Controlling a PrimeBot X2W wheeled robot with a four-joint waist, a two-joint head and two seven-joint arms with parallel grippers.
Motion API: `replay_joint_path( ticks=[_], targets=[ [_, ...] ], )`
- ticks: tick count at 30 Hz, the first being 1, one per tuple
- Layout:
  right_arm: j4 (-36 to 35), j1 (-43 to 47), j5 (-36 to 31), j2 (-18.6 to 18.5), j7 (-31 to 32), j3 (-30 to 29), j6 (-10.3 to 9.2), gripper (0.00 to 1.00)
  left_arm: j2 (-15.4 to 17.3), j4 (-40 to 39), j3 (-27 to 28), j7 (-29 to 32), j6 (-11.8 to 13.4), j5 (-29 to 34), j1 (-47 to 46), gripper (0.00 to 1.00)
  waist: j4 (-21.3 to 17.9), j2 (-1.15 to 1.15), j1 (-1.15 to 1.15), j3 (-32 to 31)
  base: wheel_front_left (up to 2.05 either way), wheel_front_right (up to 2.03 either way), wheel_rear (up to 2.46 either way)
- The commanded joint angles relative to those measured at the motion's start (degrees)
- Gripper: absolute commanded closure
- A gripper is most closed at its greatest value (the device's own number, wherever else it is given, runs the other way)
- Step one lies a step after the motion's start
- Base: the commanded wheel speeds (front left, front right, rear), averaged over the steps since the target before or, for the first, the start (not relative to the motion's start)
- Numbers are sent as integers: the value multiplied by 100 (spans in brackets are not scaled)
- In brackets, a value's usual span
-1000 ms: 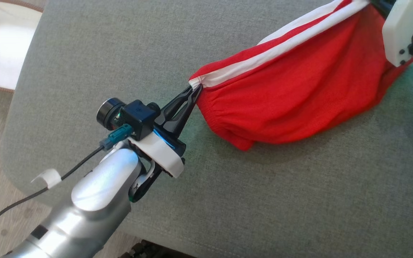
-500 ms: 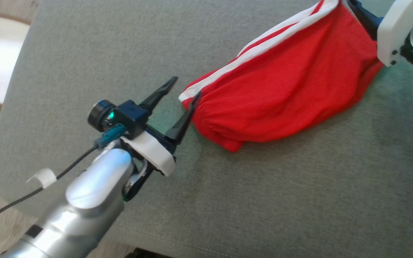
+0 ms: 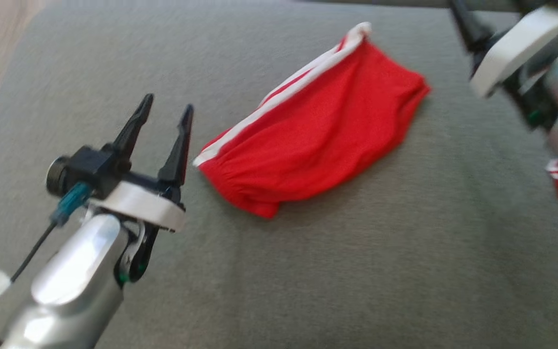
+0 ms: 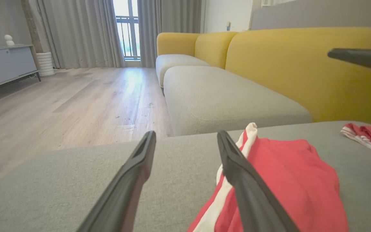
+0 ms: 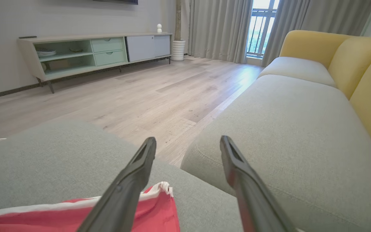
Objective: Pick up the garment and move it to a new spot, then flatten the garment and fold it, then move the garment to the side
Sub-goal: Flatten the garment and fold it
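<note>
The red shorts (image 3: 317,140), edged with a white stripe (image 3: 284,92), lie slumped on the grey sofa cushion (image 3: 356,271), free of both pincers. The left pincer (image 3: 168,103) is spread and empty just beside the gathered end. The right pincer (image 5: 188,139) is likewise spread and empty near the far end. The fabric looks light and limp and will probably sag and bunch, so it is best pinched at the corners of the striped edge.

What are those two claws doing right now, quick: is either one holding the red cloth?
Left gripper: open, holding nothing, just beside the red garment.
Right gripper: open, holding nothing.
</note>
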Motion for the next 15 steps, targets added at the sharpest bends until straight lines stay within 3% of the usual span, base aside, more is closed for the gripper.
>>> replay_joint_path(
  ticks=[1,6,14,15],
  targets=[
    [-49,357,-59,163,-174,-200,39,0,274,-346,356,-76,145,-65,39,0,-438,0,1,-384,0,0,0],
    [-82,1156,-134,484,-330,-910,39,0,371,-780,506,-105,428,-192,568,0,-781,0,1,-610,0,0,0],
    [-808,2723,-1090,995,-345,-2651,39,0,257,-994,603,-145,736,-318,1317,0,-1100,0,1,-789,0,0,0],
    [-808,2723,-1090,995,-345,-2651,39,0,257,-994,603,-145,736,-318,1317,0,-1100,0,1,-789,0,0,0]
  ],
)
